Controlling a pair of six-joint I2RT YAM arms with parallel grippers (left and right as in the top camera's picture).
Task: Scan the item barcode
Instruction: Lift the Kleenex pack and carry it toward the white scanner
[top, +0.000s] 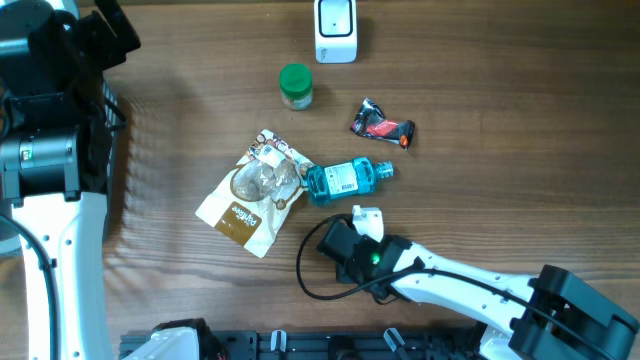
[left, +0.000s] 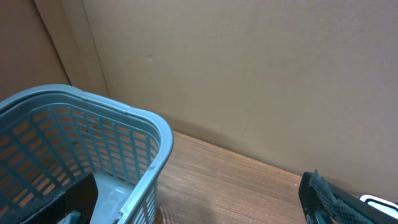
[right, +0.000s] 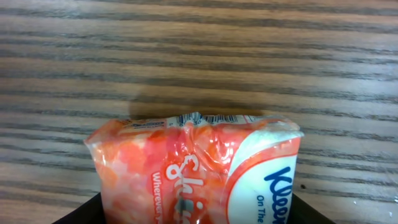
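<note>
Tissue pack (right: 199, 168), orange and white in glossy film, fills the lower half of my right wrist view. Part of a blue brand name shows at lower right. Dark finger edges show at both bottom corners, so I judge the right hand (top: 365, 230) is pinching the pack by its two sides, though the contact itself lies below the frame. In the overhead view the pack is hidden under that hand, just below centre. It sits near a blue bottle (top: 345, 178) and apart from it.

I expect the pack to be very light and soft. It should squash under pressure, and its film looks slippery and crinkly. My judgement is that the best hold is across the padded middle of the sides, not on the thin crimped seam.

The pack's width runs left to right across the wrist view, and its crimped end points away from the hand, toward the top of the frame. How far it runs back toward the hand is cut off, so I cannot name its long axis. I see part of a barcode on the crimped end.

A white scanner (top: 335, 30) stands at the top centre of the desk (top: 500, 200), well apart from the pack.

The left hand (left: 199, 208) is spread wide and holds nothing, beside a blue basket (left: 149, 124).
</note>
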